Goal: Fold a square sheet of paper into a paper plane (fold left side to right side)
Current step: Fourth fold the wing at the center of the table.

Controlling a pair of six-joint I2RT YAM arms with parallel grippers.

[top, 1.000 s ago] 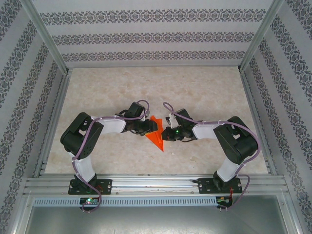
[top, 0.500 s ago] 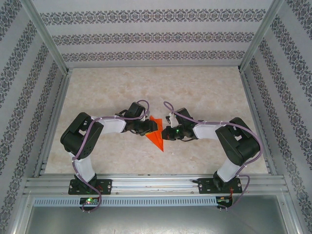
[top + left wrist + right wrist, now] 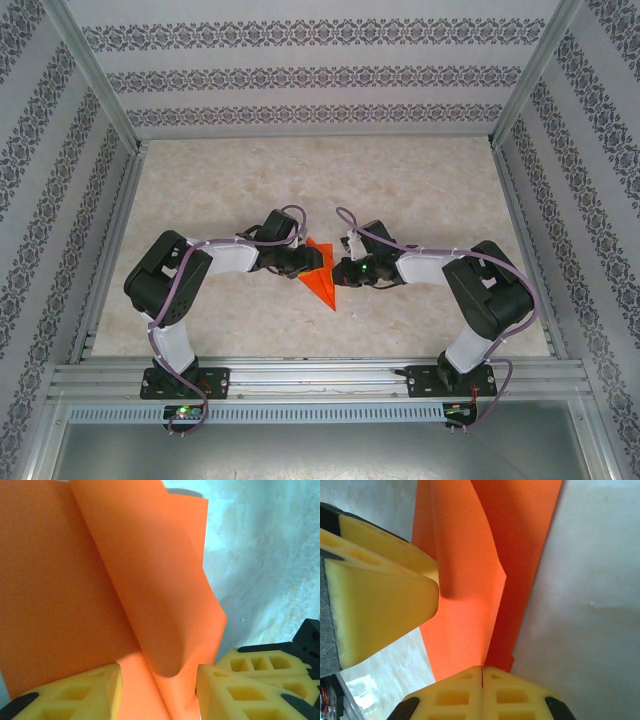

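Item inspected: paper plane (image 3: 322, 284), orange-red and partly folded. It sits near the middle of the surface (image 3: 420, 190), between the two tools, with one sharp point towards the near edge.

Left wrist view: one flap of the paper plane (image 3: 75, 605) stands up off the flat layer and curls over. The lower end of the flap runs down between the yellow fingers (image 3: 75, 695).

Left tool (image 3: 303, 263): fingers spread, with a wide gap between them and the raised flap in the gap (image 3: 160, 680). Whether either pad touches the paper cannot be told.

Right tool (image 3: 343, 272): pads pressed together and meeting along a thin seam (image 3: 482, 677). They pinch the edge of the paper plane (image 3: 470, 605), and the lifted layer rises from that seam. One yellow finger (image 3: 375, 590) of the left tool shows in the right wrist view, against the other side of the same flap.

Both arms reach inward from their bases at the near rail, elbows out and wrists facing each other across the paper.

The surface is pale and marbled. Patterned walls (image 3: 320, 75) enclose it on three sides.
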